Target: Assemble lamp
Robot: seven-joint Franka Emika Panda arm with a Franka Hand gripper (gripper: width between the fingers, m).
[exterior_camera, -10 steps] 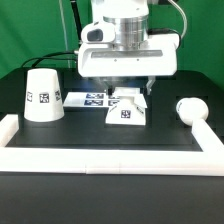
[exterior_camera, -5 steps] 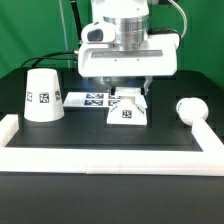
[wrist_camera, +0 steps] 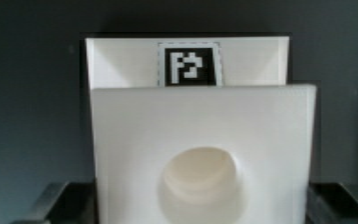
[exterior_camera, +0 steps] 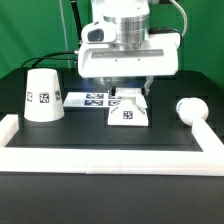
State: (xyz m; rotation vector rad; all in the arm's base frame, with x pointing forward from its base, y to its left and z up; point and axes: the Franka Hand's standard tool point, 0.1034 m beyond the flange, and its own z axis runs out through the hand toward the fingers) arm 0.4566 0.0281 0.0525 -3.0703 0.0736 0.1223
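Observation:
The square lamp base [exterior_camera: 128, 113] lies in the middle of the black table with a tag on its front. In the wrist view the base [wrist_camera: 202, 130] fills the picture, showing its tag and a round socket hole. My gripper [exterior_camera: 128, 96] hangs straight over the base. It is closed on the base, and in the wrist view [wrist_camera: 197, 205] its dark fingers [wrist_camera: 59, 200] stand either side of the base, with no gap on either side. The cone shade [exterior_camera: 42, 95] stands at the exterior view's left. The bulb [exterior_camera: 188, 108] lies at the exterior view's right.
The marker board [exterior_camera: 93, 98] lies flat behind the base, partly under my gripper. A white raised border rail [exterior_camera: 110, 158] runs along the table's front and up both sides, close to the bulb.

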